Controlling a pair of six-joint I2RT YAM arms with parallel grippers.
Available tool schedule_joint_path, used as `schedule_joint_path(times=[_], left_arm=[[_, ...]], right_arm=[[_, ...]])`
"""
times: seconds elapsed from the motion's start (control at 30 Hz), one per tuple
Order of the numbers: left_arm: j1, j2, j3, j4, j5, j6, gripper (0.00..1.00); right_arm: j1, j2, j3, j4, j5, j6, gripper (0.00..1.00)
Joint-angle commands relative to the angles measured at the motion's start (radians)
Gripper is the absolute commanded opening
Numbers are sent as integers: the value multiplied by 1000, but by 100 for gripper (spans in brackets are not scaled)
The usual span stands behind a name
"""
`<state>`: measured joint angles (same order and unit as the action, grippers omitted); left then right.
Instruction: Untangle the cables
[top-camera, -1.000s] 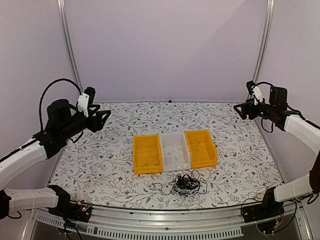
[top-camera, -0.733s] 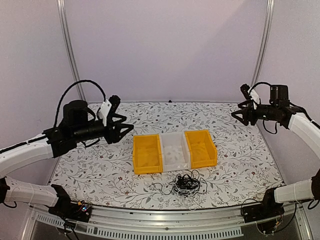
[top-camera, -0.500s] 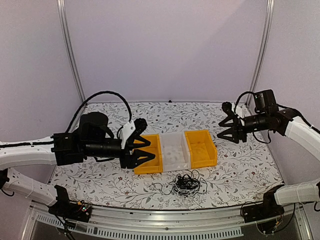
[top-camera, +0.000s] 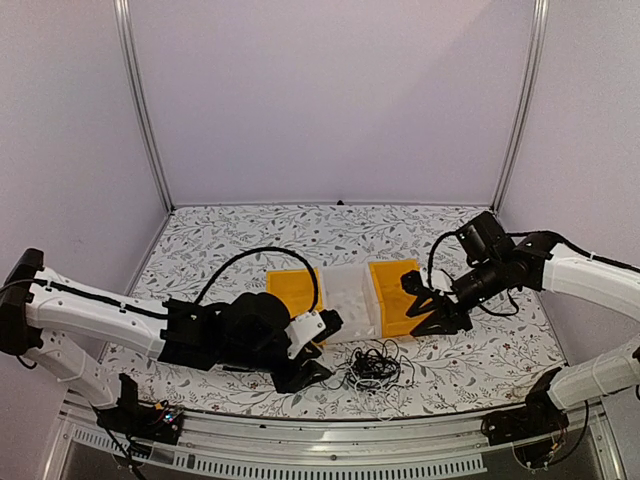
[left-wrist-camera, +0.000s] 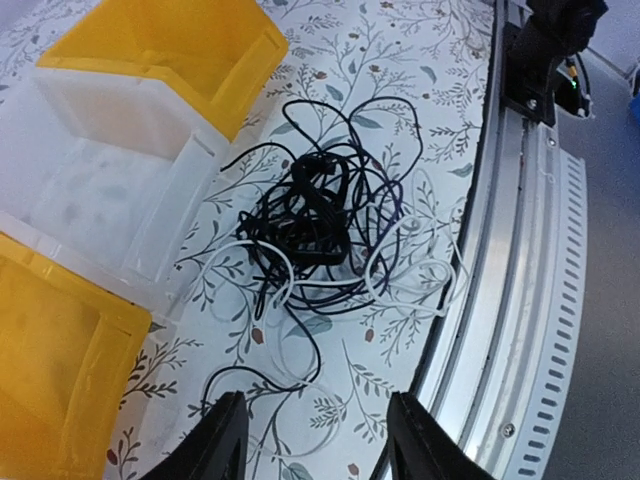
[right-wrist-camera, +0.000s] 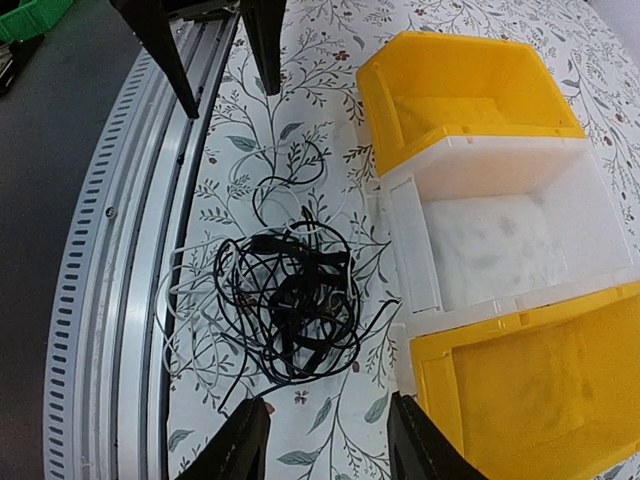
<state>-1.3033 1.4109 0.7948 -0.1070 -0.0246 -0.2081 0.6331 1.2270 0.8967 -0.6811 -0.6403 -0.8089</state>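
Observation:
The cables (top-camera: 374, 367) lie in one tangled heap on the flowered table, just in front of the bins. They are mostly thin black cords (left-wrist-camera: 308, 212), with pale white loops (left-wrist-camera: 410, 275) trailing toward the rail. My left gripper (top-camera: 320, 348) hovers low just left of the heap. It is open, with the tangle on the table beyond its tips. My right gripper (top-camera: 420, 306) hangs above and right of the heap, over the right yellow bin's front. It is open and empty, and the tangle (right-wrist-camera: 290, 300) lies ahead of its tips (right-wrist-camera: 325, 445).
Three bins stand in a row behind the heap: a yellow bin (top-camera: 290, 302), a clear white bin (top-camera: 350, 300) and a yellow bin (top-camera: 399, 290). An aluminium rail (top-camera: 330, 440) runs along the near edge, close to the white loops. The left gripper's fingers (right-wrist-camera: 168, 45) show left of the heap.
Both arms have swung from the table's far sides down and inward, to either side of the cable heap. Both sets of jaws have narrowed somewhat. The cables have not moved.

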Motion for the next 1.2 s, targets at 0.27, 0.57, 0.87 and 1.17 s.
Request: schedule_joint_path(times=[0.27, 0.57, 0.87, 1.17], left_arm=[[32, -60, -73, 50, -299, -330, 45], [63, -331, -291, 90, -414, -476, 50], [78, -509, -344, 50, -520, -488, 53], [78, -526, -374, 67, -518, -508, 55]], right_arm=[[169, 192, 160, 40, 41, 24, 34], [267, 443, 391, -7, 106, 157, 29], [305, 645, 541, -156, 150, 172, 37], [322, 707, 555, -163, 217, 205, 40]])
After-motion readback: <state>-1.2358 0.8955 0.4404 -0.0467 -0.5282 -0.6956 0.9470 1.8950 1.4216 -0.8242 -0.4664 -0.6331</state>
